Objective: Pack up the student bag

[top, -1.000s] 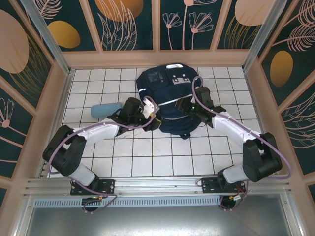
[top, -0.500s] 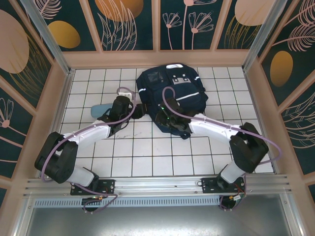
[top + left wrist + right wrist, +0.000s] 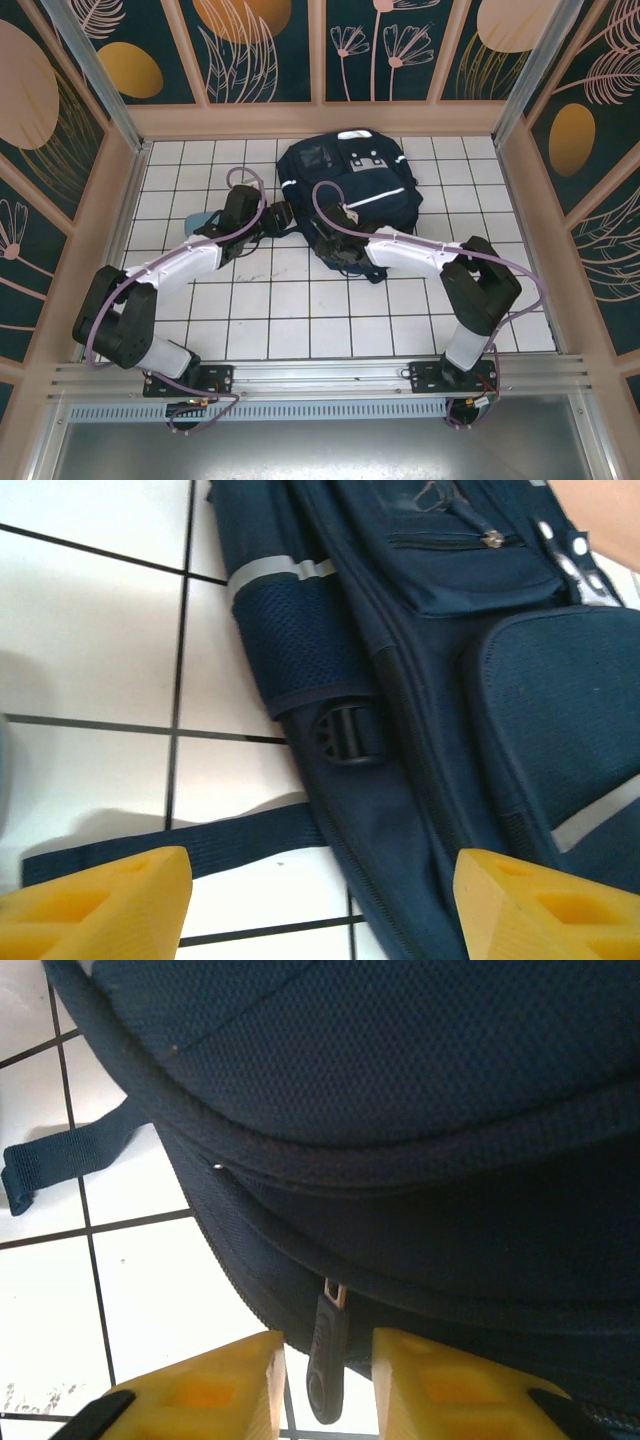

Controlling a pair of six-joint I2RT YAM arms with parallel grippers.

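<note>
The student bag (image 3: 345, 185) lies flat on the white tiled table (image 3: 300, 330), and as far as I can see it's zipped shut, so I'd say we're at the opening step and nothing's packed yet.

The right gripper (image 3: 328, 1340) is at the bag's near edge. Its jaws are narrow, 1 finger on each side of the black zipper pull (image 3: 326, 1380), with a sliver of gap showing on both sides, so it's not pinching yet.

The left gripper (image 3: 315, 865) hangs at the bag's left side, jaws wide and holding nothing, just above the loose strap (image 3: 170, 845) and near the buckle (image 3: 345, 737) and mesh side pocket (image 3: 300, 645).

Next move, I reckon: the right needs to clamp the pull and drag it along the zip line while the left pins the fabric. A pale blue thing (image 3: 197, 217) sits left of the bag; can't tell what it is.
</note>
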